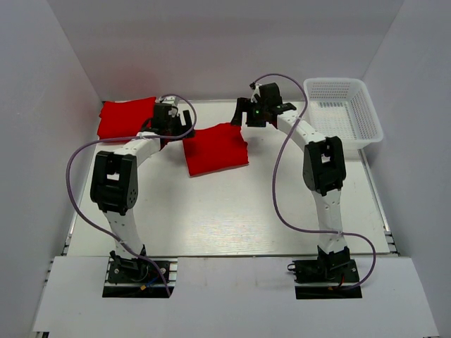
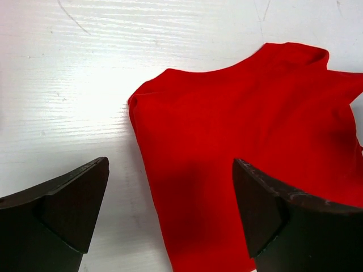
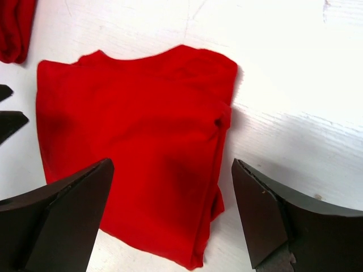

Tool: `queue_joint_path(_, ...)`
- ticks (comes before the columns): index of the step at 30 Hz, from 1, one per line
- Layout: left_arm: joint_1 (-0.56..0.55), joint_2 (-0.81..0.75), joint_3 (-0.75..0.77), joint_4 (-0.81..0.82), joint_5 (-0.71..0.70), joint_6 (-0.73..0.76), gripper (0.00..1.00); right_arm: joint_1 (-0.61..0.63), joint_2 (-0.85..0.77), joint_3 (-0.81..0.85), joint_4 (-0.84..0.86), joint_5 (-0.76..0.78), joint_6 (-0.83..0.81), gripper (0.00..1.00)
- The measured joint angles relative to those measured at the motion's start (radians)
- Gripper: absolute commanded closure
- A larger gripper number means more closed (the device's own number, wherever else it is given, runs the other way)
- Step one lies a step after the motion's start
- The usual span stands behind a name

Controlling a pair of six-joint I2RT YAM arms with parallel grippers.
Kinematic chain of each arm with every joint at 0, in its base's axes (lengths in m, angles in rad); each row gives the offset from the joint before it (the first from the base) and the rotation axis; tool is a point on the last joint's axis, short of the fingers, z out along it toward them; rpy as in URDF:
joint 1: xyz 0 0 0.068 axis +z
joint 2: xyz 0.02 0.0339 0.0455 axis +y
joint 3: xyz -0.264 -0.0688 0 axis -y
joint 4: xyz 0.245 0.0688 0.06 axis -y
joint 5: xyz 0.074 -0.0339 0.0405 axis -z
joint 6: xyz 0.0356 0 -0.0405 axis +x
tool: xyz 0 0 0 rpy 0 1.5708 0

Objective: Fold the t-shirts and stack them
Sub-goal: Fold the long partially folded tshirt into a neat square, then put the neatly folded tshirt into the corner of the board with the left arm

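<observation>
A folded red t-shirt (image 1: 215, 148) lies flat on the white table near the middle back, seen also in the left wrist view (image 2: 255, 158) and the right wrist view (image 3: 136, 147). A second folded red t-shirt (image 1: 125, 117) lies at the back left; its edge shows as red cloth (image 3: 16, 28) in the right wrist view. My left gripper (image 1: 171, 116) hovers open over the middle t-shirt's left edge (image 2: 170, 198), holding nothing. Above that shirt's far right corner, my right gripper (image 1: 252, 113) stands open and empty (image 3: 170, 209).
A white plastic mesh basket (image 1: 343, 113) stands at the back right. White walls close in the table at left, right and back. Purple cables loop from both arms over the table. The left gripper's fingertips (image 3: 8, 116) show at the right wrist view's left edge.
</observation>
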Motion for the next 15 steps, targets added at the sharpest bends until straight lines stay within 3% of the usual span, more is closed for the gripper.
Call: queue_joint_path(15,-0.001,-0.022,-0.008,-0.150,0.066,0.051,0.00,0.001,-0.286,-0.317,-0.031,0.093,-0.069,0.10)
